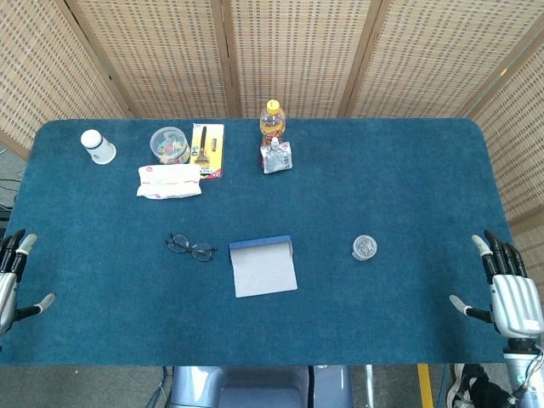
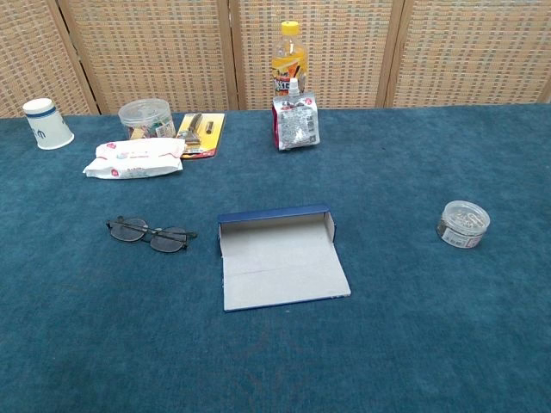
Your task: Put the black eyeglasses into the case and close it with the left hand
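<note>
Left hand (image 1: pixel 12 276) waits empty, fingers spread, at the tabletop (image 1: pixel 408 187) edge; thin black eyeglasses (image 1: pixel 190 247) lying flat beside the open case (image 1: pixel 263 266) could skid when pinched.

No legible text. Print on bottle (image 2: pixel 289 58) label, pouch (image 2: pixel 295 121), wipes pack (image 2: pixel 133 159), paper cup (image 2: pixel 47 123) at 11–12 o'clock too small to read.

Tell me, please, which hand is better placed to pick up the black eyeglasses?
Left. The eyeglasses lie left of the open case, nearer the left hand; the right hand waits at the far right edge.
</note>
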Action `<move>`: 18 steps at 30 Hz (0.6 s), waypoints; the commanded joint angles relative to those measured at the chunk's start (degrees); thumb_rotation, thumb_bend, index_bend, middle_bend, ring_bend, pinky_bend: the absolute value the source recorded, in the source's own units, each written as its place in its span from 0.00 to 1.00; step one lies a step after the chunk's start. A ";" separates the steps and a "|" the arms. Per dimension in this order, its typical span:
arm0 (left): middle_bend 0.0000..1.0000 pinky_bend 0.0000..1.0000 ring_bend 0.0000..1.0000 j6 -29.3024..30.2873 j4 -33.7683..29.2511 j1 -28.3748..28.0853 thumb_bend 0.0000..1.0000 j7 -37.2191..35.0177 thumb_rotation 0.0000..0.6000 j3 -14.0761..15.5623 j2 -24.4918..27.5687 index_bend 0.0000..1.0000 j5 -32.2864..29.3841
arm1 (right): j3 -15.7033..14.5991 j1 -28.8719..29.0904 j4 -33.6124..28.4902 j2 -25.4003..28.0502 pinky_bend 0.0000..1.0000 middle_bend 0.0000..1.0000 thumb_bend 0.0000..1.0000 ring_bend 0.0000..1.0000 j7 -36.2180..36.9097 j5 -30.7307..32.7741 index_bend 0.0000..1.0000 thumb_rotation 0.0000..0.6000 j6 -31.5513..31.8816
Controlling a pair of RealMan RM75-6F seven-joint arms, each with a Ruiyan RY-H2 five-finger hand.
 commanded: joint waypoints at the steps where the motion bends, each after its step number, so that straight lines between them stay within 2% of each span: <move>1: 0.00 0.00 0.00 -0.15 0.10 -0.05 0.00 -0.05 1.00 -0.01 -0.04 0.00 -0.06 | -0.02 -0.01 -0.01 0.01 0.00 0.00 0.00 0.00 0.03 0.00 0.00 1.00 -0.01; 8: 0.00 0.00 0.00 -1.04 0.51 -0.53 0.00 -0.60 1.00 0.20 -0.18 0.00 0.46 | -0.01 -0.08 -0.13 0.03 0.00 0.00 0.00 0.00 0.26 -0.02 0.00 1.00 0.10; 14: 0.00 0.00 0.00 -7.29 4.10 -4.96 0.01 -5.33 1.00 -1.43 -1.79 0.01 -0.13 | 0.04 -0.04 -0.37 0.03 0.00 0.00 0.00 0.00 0.48 0.11 0.00 1.00 -0.04; 16: 0.00 0.00 0.00 -9.64 6.05 -6.88 0.04 -7.25 1.00 -1.82 -2.87 0.05 0.37 | 0.00 0.00 -0.35 0.07 0.00 0.00 0.00 0.00 0.65 0.08 0.00 1.00 -0.16; 18: 0.00 0.00 0.00 -12.43 8.03 -9.20 0.09 -8.78 1.00 -2.19 -4.05 0.15 0.93 | 0.00 0.05 -0.32 0.14 0.00 0.00 0.00 0.00 1.03 0.09 0.00 1.00 -0.31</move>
